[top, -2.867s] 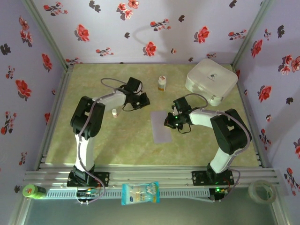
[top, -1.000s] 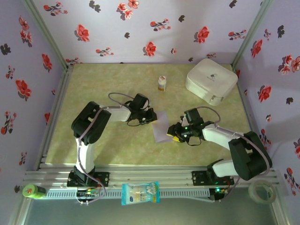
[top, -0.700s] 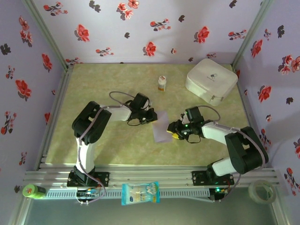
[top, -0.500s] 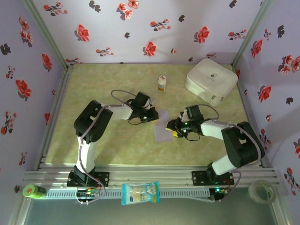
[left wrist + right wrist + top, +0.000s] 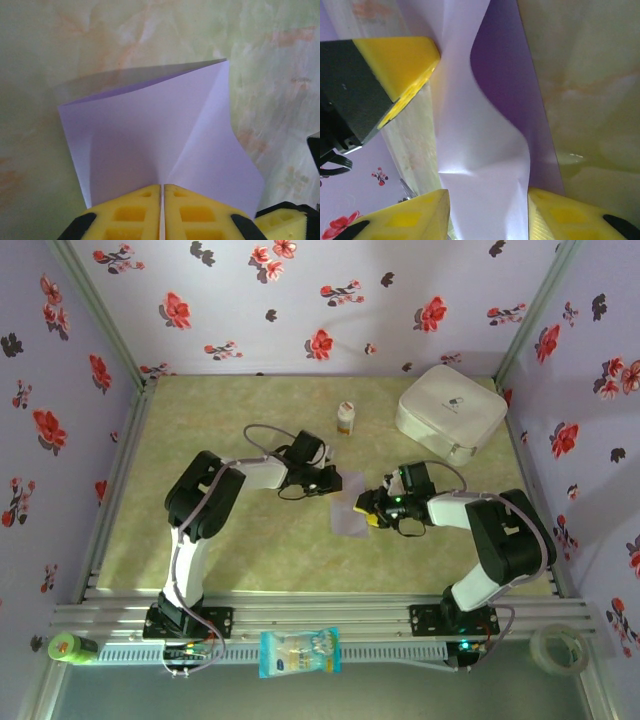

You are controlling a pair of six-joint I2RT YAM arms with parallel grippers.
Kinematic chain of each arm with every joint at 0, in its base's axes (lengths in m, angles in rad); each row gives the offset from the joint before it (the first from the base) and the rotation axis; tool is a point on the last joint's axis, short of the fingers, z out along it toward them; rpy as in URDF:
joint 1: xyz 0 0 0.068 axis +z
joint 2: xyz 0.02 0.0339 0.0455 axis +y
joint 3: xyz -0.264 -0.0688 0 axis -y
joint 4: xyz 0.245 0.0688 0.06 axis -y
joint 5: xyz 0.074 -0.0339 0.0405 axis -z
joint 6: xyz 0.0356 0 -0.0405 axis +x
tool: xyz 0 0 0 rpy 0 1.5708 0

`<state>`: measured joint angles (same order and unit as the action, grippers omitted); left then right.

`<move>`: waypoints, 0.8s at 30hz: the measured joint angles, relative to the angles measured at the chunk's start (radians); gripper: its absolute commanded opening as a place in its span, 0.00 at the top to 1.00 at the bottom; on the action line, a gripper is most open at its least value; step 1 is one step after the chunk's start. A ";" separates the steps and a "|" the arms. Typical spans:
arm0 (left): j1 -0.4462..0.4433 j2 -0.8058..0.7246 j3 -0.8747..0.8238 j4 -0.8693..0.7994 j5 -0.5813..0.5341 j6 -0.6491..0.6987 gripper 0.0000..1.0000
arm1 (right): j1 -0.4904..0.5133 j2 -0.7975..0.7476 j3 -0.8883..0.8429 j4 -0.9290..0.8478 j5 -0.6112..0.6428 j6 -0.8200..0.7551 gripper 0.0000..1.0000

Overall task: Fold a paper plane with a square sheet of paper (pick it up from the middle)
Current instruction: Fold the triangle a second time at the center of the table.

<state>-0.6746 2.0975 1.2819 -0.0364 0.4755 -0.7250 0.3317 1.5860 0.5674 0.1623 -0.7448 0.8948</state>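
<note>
The green table [image 5: 220, 550] is the biggest thing here, and a white case [image 5: 450, 412] sits at its upper right. Near the middle of the top view lies the square sheet of paper [image 5: 348, 520]. It is not flat. It is bent, with a soft crease and one side lifted up. Its long side runs up and down the picture, leaning a little. The left gripper [image 5: 332, 485] is at the paper's upper left. In the left wrist view its yellow fingers [image 5: 130, 212] are pressed together and pinch the near edge of the paper [image 5: 160, 135]. The right gripper [image 5: 372, 510] is at the paper's right side. In the right wrist view its fingers [image 5: 565, 215] are spread apart, and the paper [image 5: 480, 165] runs up between them. So the paper lies between the two grippers, and both touch it. I think the right one only needs to close to grab it. A small bottle [image 5: 345, 418] stands well apart, higher up.
</note>
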 measured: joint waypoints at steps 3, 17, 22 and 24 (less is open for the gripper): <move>0.005 0.000 0.000 -0.002 0.000 0.003 0.89 | -0.004 0.000 -0.001 0.016 0.000 0.000 0.57; 0.007 0.000 0.003 -0.008 0.000 0.014 0.89 | -0.024 -0.010 -0.039 0.089 -0.022 0.012 0.57; 0.007 0.000 0.003 -0.009 0.001 0.024 0.89 | -0.026 -0.015 -0.045 0.113 -0.045 0.016 0.61; 0.007 0.000 0.004 -0.010 0.004 0.028 0.88 | -0.026 -0.010 -0.045 0.126 -0.047 0.018 0.63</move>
<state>-0.6674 2.0975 1.2858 -0.0460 0.4793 -0.6971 0.3054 1.5757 0.5224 0.2878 -0.7914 0.9131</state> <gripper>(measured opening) 0.109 0.390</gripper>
